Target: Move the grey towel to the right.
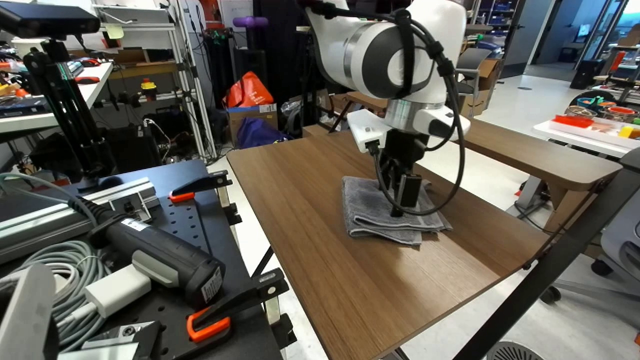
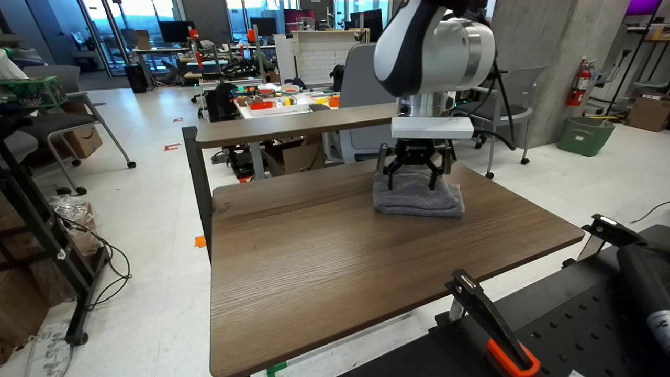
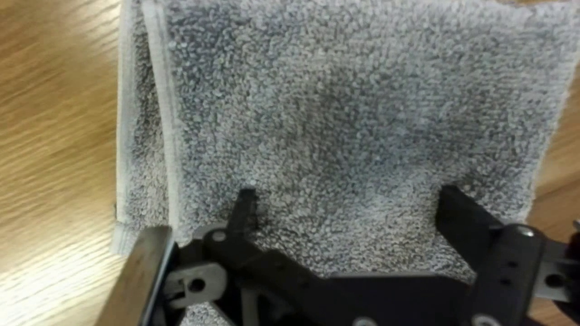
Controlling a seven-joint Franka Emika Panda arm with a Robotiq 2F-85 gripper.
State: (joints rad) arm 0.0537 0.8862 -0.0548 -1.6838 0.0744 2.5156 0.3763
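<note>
A white robot arm (image 1: 385,55) hangs above a wood-grain desk (image 2: 314,262), its black two-fingered hand (image 2: 412,183) pointed down at a folded grey towel (image 2: 419,203). The hand is spread, its fingers (image 3: 462,213) standing wide apart with the towel's terry pile lying between them; whether the tips press into it cannot be told. The towel rests on the desk directly beneath the hand, slightly rumpled, its layered, pale-edged hems showing outside one finger in the wrist view. In an exterior view, a black cable (image 1: 461,145) loops down close beside the hand. Past the desk's side, well apart from the hand, an orange-and-black clamp (image 2: 492,319) sits at the edge of a black perforated bench (image 2: 570,324). Farther from the hand, in an exterior view, a red fire extinguisher (image 2: 580,84) shows beside a concrete column (image 2: 544,36), near a green wastebasket (image 2: 585,137).
</note>
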